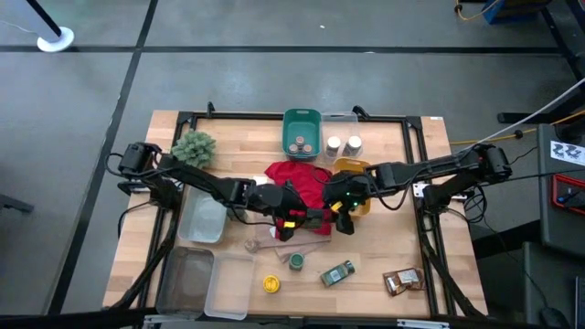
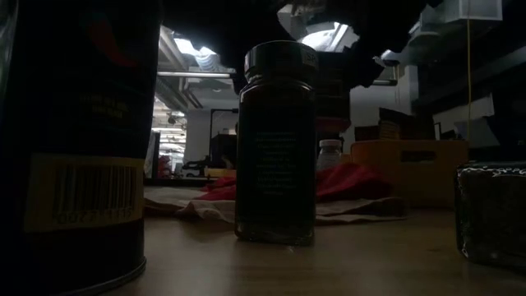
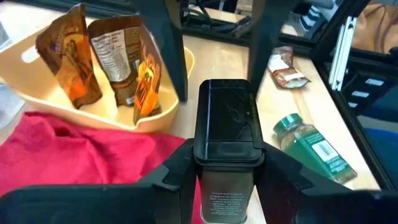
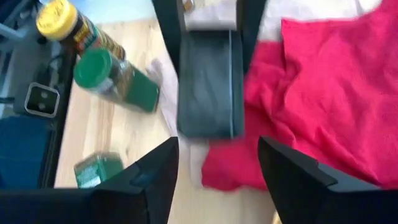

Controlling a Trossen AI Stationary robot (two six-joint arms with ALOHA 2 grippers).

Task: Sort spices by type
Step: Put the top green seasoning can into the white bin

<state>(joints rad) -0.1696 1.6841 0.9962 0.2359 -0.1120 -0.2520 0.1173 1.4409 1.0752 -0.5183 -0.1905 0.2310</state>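
Left gripper [image 3: 227,180]: clamped on a dark grey tin [image 3: 227,121], 1 finger on each side of it, over the near edge of the red cloth [image 1: 297,175] at mid-table.
Right gripper [image 4: 217,168]: jaws part open with nothing between them, hovering just beside the same tin, which shows a little ahead of its fingertips in the right wrist view.
Yellow bin [image 3: 93,99]: just past the cloth, holding 3 brown foil packets [image 3: 115,59] that stand upright.
Green bin [image 1: 301,132]: at the far edge of the table, several jars inside; the lid colours are hard to tell.
White-lidded jars [image 1: 343,144]: 2, side by side just right of the green bin.
Near part of the table [image 1: 366,247]: a yellow-lidded jar [image 1: 271,284], a green-lidded jar [image 1: 296,262], a green jar lying on its side [image 1: 337,273], and 1 more brown packet [image 1: 402,281] toward the right corner.
Green plant [image 1: 193,147]: far left of the table.
Clear trays [image 1: 203,219]: along the left side.
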